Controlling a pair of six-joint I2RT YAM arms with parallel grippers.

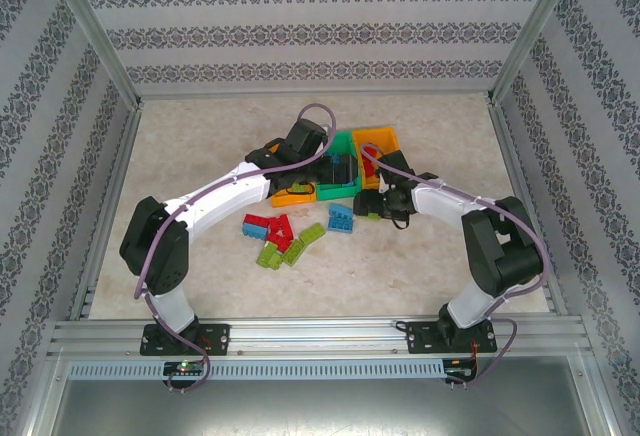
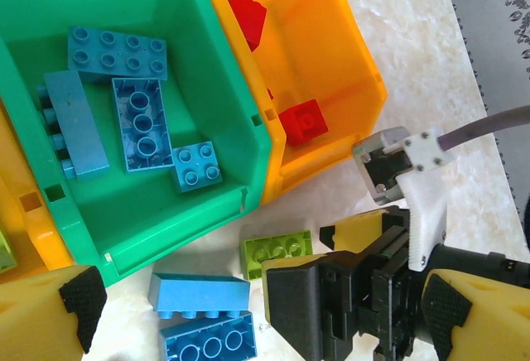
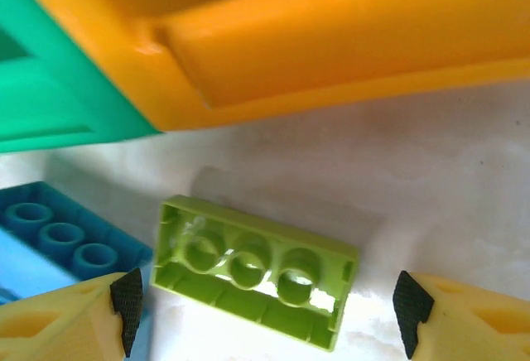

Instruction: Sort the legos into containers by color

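Nearest the arm bases, the overhead view shows a loose heap of small red, lime-green and light-blue studded plastic bricks [image 1: 282, 236] on the pale marbled table [image 1: 180, 156]. Two more light-blue bricks lie a little apart at the heap's right. Just beyond, the right gripper [image 3: 267, 305] hangs low over the table in front of the bins. Its own camera gives what the overhead cannot: an upturned lime-green brick [image 3: 257, 282], hollow side up, lies flat between the wide-spread jaws. It is clear of both black pads [image 3: 126, 307], so nothing is gripped. Two blue bricks [image 3: 50, 249] lie just beside it. Farther back stands the row of three joined open-topped plastic bins, whose contents the arms largely hide from above. The left gripper [image 2: 263, 307] hovers over this row, its jaws spread as wide as they go and empty. Its camera looks straight down into the green middle bin [image 2: 207, 55], where four light-blue bricks [image 2: 141, 121] lie. The right-hand orange bin [image 2: 339, 55] holds red bricks [image 2: 302, 121]. A sliver of the left-hand orange bin [image 2: 29, 212] shows a lime-green piece at the frame's edge.
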